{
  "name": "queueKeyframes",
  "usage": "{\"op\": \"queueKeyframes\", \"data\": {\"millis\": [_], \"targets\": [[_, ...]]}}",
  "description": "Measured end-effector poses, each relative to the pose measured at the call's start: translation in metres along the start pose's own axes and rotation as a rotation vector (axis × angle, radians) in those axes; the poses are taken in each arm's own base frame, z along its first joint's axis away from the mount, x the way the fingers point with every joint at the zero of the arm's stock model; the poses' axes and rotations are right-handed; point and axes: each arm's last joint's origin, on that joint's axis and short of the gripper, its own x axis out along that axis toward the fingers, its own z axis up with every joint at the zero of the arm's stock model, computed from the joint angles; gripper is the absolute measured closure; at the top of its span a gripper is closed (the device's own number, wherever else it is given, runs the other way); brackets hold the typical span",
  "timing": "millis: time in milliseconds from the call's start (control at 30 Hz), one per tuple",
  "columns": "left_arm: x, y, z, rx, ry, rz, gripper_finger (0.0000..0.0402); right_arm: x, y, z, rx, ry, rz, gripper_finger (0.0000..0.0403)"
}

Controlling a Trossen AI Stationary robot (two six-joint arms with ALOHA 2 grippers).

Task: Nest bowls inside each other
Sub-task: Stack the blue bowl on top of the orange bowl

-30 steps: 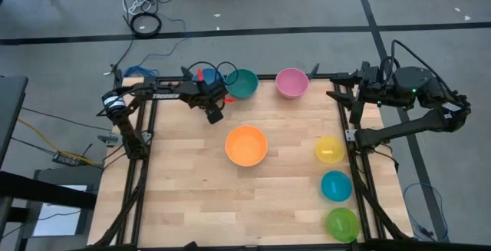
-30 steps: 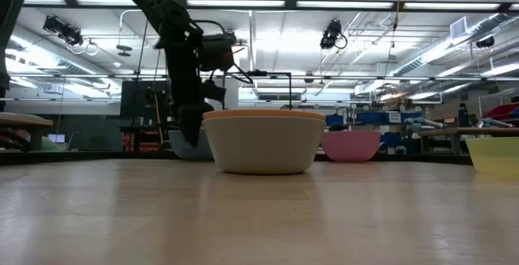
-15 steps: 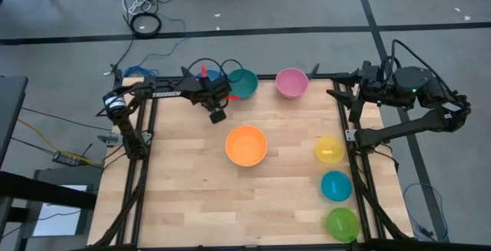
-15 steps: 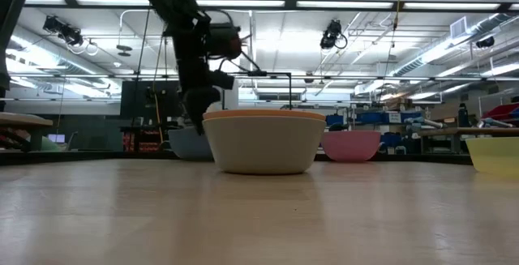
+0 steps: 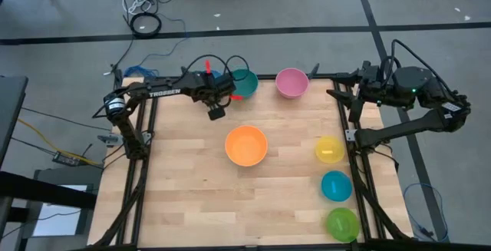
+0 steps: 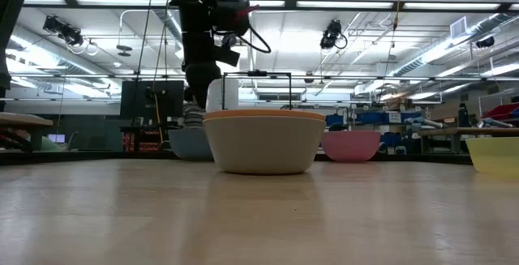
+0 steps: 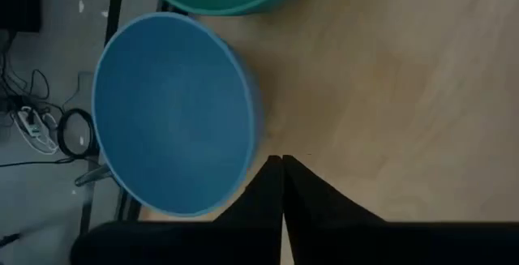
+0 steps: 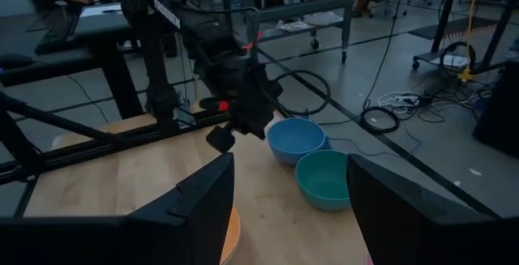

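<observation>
Left pincer [image 7: 281, 161] now shut, beside glossy blue bowl [image 7: 170, 111]

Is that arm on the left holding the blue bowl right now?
No. In the left wrist view the left gripper is shut on nothing, beside the blue bowl, which sits on the table.

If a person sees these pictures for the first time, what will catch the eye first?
First comes the orange bowl, alone in the middle of the wooden table. Next, the left claw, shut and empty, hangs beside the blue bowl at the far edge, with the teal bowl right next to it. Along the right side, yellow, cyan and lime green bowls form a row, and a pink bowl sits at the far edge.
</observation>
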Motion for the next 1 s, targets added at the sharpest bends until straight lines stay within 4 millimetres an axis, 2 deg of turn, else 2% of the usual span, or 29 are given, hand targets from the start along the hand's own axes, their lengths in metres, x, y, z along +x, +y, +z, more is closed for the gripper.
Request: {"op": "queueKeyframes", "data": {"millis": [133,367,533,667,800,1000], "targets": [[0.004,0.008,-0.002,-0.002,0.017,0.001,0.0348,0.000,0.000,0.000,0.000,0.001,0.003,0.0178],[0.013,0.019,-0.004,0.021,0.027,-0.042,0.0250,0.000,0.000,0.000,-0.006,0.000,0.003,0.0176],[0.022,0.035,-0.006,-0.010,0.019,-0.134,0.0202,0.000,0.000,0.000,-0.006,0.000,0.003,0.0179],[0.028,0.046,-0.007,-0.033,0.018,-0.142,0.0194,0.000,0.000,0.000,-0.004,-0.003,0.003,0.0180],[0.039,0.053,-0.009,-0.060,0.030,-0.224,0.0197,0.000,0.000,0.001,-0.003,-0.005,0.005,0.0180],[0.059,0.044,-0.007,-0.041,0.077,-0.300,0.0204,0.000,0.000,0.001,-0.007,-0.005,0.006,0.0181]]}}
